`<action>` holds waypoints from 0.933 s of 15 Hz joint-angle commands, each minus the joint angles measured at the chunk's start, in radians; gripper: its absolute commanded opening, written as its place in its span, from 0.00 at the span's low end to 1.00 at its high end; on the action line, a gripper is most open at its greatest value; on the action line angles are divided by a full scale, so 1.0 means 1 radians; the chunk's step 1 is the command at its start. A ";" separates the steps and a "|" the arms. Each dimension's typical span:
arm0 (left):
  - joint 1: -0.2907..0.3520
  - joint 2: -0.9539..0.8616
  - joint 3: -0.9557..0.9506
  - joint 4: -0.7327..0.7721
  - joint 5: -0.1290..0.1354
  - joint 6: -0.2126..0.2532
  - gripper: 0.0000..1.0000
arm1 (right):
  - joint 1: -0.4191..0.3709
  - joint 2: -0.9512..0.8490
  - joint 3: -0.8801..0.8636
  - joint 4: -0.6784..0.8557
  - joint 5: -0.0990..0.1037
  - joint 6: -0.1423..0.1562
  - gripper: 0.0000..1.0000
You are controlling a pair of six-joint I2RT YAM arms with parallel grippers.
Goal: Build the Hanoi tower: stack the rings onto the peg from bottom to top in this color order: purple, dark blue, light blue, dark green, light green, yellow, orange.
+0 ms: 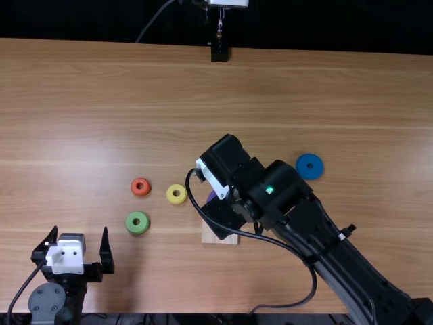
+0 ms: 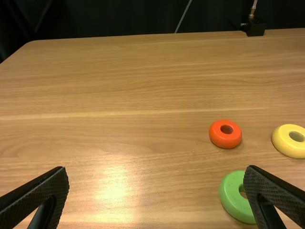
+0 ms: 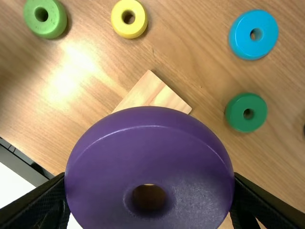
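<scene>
Purple ring (image 3: 152,148) sits gripped between the fingers of the right gripper (image 1: 222,218), partly above the pale wooden base (image 1: 220,239). Dark green (image 3: 246,123) and light blue (image 3: 242,40) rings lie beyond it; yellow (image 1: 170,196), orange (image 1: 134,183) and light green (image 1: 129,223) rings lie left, a dark blue ring (image 1: 318,169) far right. Near left, the left gripper (image 1: 80,230) stands wide and empty.

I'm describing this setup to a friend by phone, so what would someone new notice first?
First, the big purple ring, clasped in the right gripper near the wooden base. Then the right arm, slanting in from the top view's lower right. Left of the base sit the orange ring, yellow ring and light green ring.
</scene>
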 commanded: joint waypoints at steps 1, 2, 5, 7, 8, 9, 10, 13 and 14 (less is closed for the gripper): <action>0.008 -0.011 -0.107 -0.066 -0.004 0.002 1.00 | 0.003 0.018 0.031 0.002 0.003 -0.003 0.07; 0.008 -0.011 -0.107 -0.066 -0.004 0.002 1.00 | 0.002 0.025 0.023 0.002 0.008 -0.007 0.08; 0.008 -0.011 -0.107 -0.066 -0.004 0.002 1.00 | 0.002 0.028 0.022 0.002 0.008 -0.001 0.29; 0.008 -0.011 -0.107 -0.066 -0.004 0.002 1.00 | 0.002 0.051 0.020 0.000 0.008 0.001 0.85; 0.008 -0.011 -0.107 -0.066 -0.004 0.002 1.00 | 0.003 0.062 0.019 0.000 0.008 0.001 1.00; 0.008 -0.011 -0.107 -0.066 -0.004 0.002 1.00 | 0.002 0.062 0.017 0.000 0.008 0.001 1.00; 0.008 -0.011 -0.107 -0.066 -0.004 0.002 1.00 | 0.003 0.062 0.017 0.000 0.008 0.001 1.00; 0.008 -0.011 -0.107 -0.066 -0.004 0.002 1.00 | 0.006 0.062 0.019 0.000 0.008 0.003 1.00; 0.008 -0.011 -0.107 -0.066 -0.004 0.002 1.00 | 0.006 0.062 0.020 0.002 0.008 0.003 1.00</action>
